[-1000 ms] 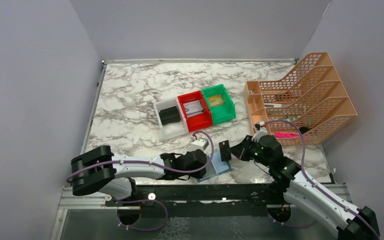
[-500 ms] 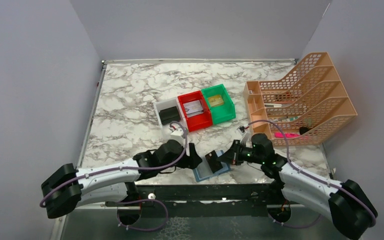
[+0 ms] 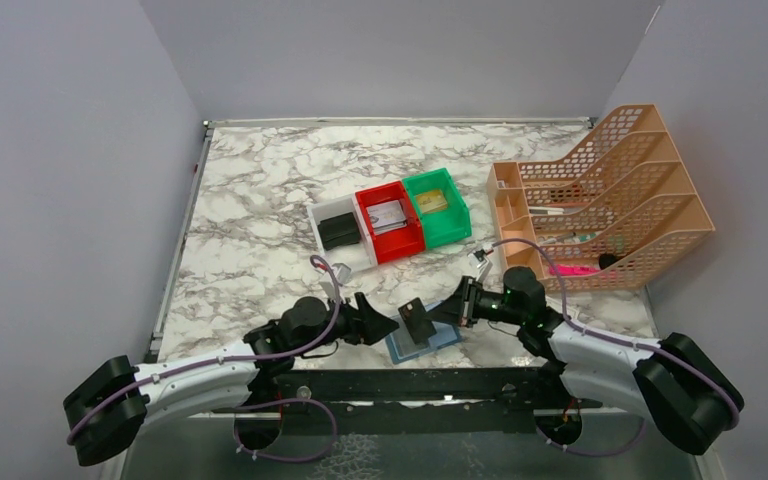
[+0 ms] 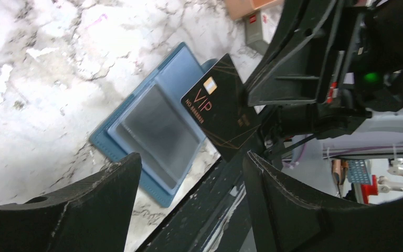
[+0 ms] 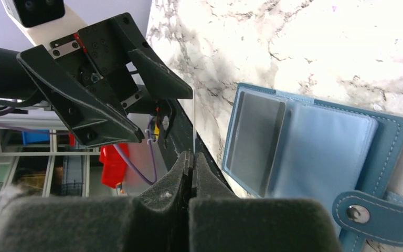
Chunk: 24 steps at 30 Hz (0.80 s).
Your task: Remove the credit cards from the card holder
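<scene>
A: Setting?
B: White-veined marble table (image 3: 260, 200), grey walls (image 3: 70, 150). The teal card holder (image 3: 443, 340) lies open at the near edge, pale pockets up.
A: Grippers?
B: The right gripper (image 3: 452, 308) pinches a black VIP card (image 3: 417, 322) just over it; the left gripper (image 3: 378, 322) gapes, empty.

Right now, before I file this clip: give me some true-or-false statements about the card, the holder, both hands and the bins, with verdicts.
1. The right hand is shut on a black card. True.
2. The card holder is folded shut. False: it lies open, its pockets showing.
3. The left hand grips the black card. False: its jaws stand open, not closed on it.
4. The black card is out of the card holder's pockets. True.
5. The green bin is the middle one of the three. False: the red bin stands between the white bin and the green bin.
</scene>
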Each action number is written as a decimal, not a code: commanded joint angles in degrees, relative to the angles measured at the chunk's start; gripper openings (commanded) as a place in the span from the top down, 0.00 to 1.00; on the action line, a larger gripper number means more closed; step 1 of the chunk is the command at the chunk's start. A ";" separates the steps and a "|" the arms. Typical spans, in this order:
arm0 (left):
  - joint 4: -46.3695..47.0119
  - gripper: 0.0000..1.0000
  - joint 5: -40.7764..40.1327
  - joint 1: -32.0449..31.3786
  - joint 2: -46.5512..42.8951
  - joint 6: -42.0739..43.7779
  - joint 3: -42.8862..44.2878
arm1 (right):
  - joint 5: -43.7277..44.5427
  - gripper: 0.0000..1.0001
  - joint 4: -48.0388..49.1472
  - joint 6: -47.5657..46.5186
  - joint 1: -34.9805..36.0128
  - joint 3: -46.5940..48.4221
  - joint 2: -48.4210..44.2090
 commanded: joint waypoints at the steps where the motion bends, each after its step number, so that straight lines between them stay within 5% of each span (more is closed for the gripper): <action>1: 8.96 0.28 0.40 0.30 -0.46 -1.91 -0.83 | -2.31 0.99 8.17 3.27 -0.04 -0.83 1.94; 7: 12.51 0.39 1.06 0.30 4.97 -2.00 0.78 | -3.17 0.99 12.98 6.02 -0.04 -1.07 4.28; 24: 23.60 0.44 0.82 0.30 10.41 -6.27 -0.98 | -3.32 0.99 17.35 9.68 -0.04 -1.70 3.89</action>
